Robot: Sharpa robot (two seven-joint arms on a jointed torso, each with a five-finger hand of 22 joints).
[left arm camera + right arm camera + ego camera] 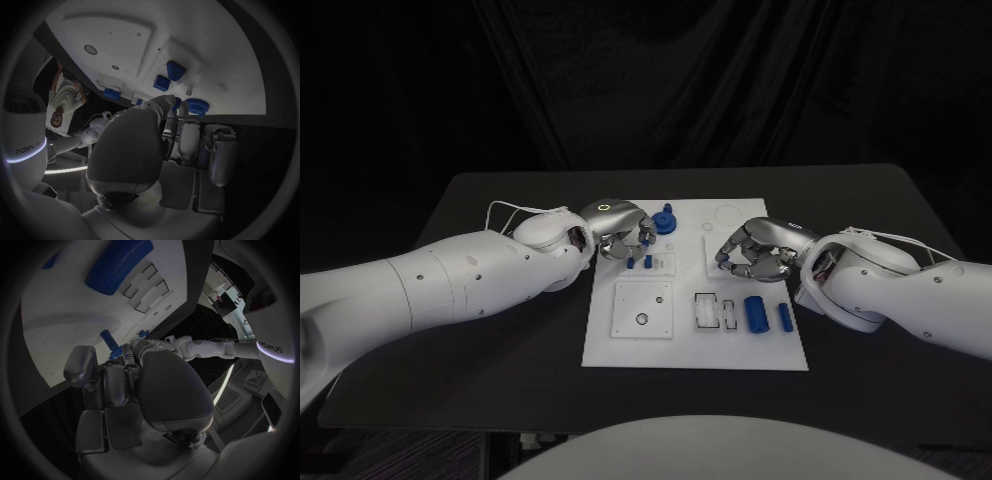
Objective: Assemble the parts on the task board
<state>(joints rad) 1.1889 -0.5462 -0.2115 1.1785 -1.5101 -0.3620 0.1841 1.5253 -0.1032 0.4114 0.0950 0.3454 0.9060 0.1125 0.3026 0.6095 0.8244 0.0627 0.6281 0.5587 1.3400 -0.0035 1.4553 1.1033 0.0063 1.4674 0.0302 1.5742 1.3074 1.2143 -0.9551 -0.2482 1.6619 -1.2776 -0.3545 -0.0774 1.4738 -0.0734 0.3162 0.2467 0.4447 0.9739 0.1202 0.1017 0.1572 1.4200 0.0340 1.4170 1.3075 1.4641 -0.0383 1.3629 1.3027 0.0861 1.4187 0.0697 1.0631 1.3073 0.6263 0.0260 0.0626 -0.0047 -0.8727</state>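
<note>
The white task board (697, 345) lies in the middle of the table. My left hand (625, 232) hovers over its far left part, fingers curled down toward two small blue pegs (640, 263). Whether it pinches one I cannot tell. A blue gear-like part (665, 220) stands just beside that hand, and the left wrist view shows the gear (197, 106) past the fingertips (187, 127). My right hand (759, 250) hangs over the board's far right part with its fingers curled in and a small blue piece seen in them. A blue cylinder (756, 313) and a slimmer blue piece (785, 317) lie nearer me.
Empty rectangular slots (708, 310) sit left of the blue cylinder. A square plate with a small hole (643, 306) occupies the board's near left. Black table (488, 360) surrounds the board, and a dark curtain hangs behind it. The right wrist view shows the cylinder (119, 265) and slots (147, 287).
</note>
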